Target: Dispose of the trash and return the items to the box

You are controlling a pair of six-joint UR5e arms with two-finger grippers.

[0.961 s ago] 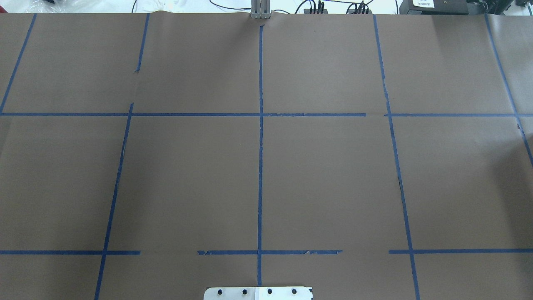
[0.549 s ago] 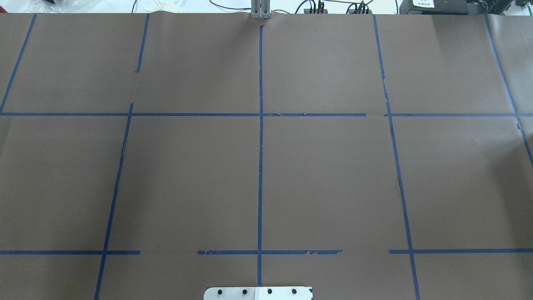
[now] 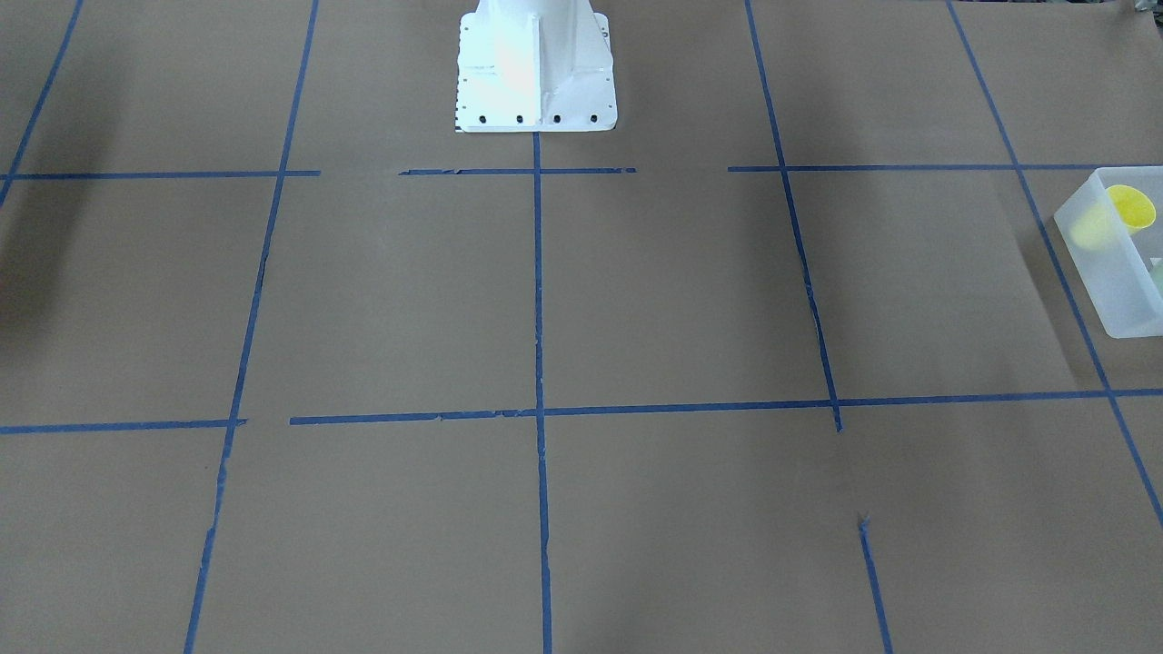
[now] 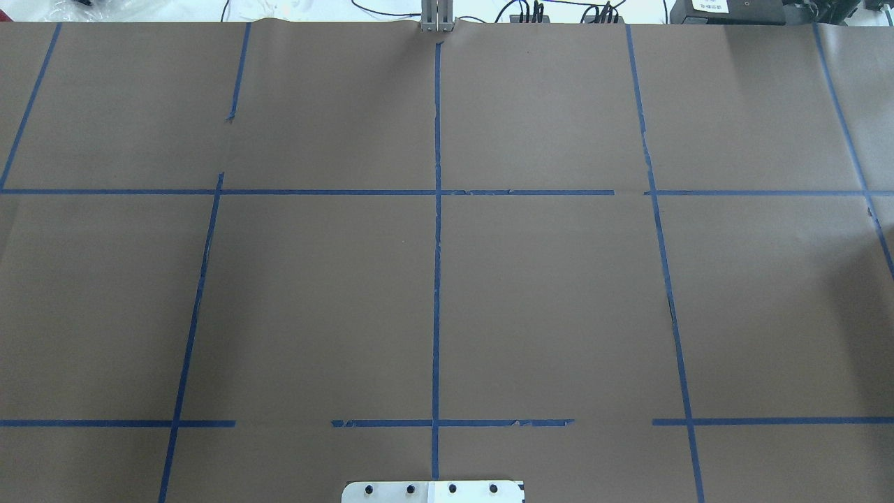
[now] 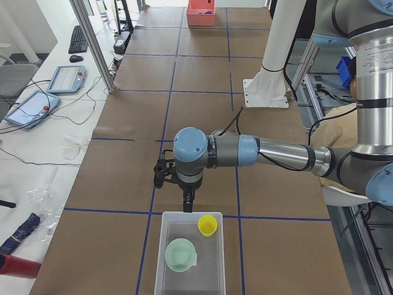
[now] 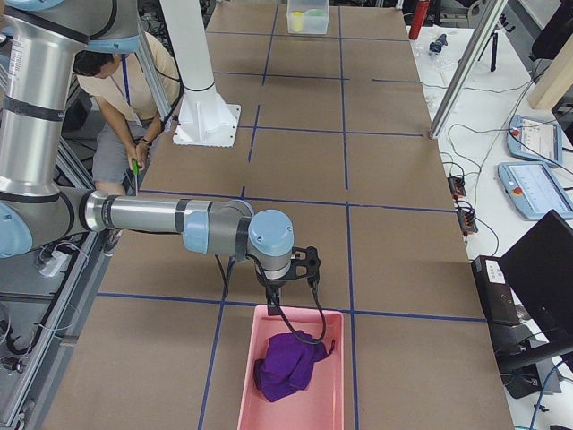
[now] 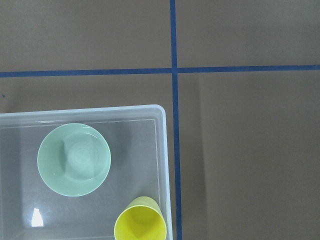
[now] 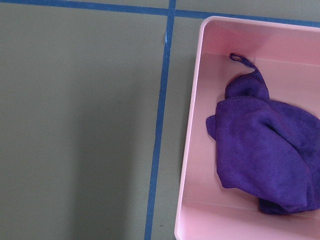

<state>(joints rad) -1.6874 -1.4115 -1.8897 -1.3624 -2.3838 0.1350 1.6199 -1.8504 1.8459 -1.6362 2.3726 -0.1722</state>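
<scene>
The translucent white box (image 7: 163, 150) holds the mint-green bowl (image 7: 74, 159) and the yellow cup (image 7: 140, 226). In the exterior left view the box (image 5: 212, 267), bowl (image 5: 181, 255) and cup (image 5: 207, 225) lie just below my left gripper (image 5: 187, 201), which hangs over the box's near rim; I cannot tell if it is open or shut. The box (image 3: 1104, 263) and cup (image 3: 1129, 207) also show at the front-facing view's right edge. My right gripper (image 6: 285, 288) hovers at the edge of a pink bin (image 6: 243, 376); its state cannot be told.
The pink bin (image 8: 192, 150) holds a crumpled purple cloth (image 8: 265, 155). The white robot base (image 3: 534, 68) stands at the table's middle edge. A person crouches behind the base (image 6: 112, 76). Brown paper with blue tape lines covers the table (image 4: 559, 293).
</scene>
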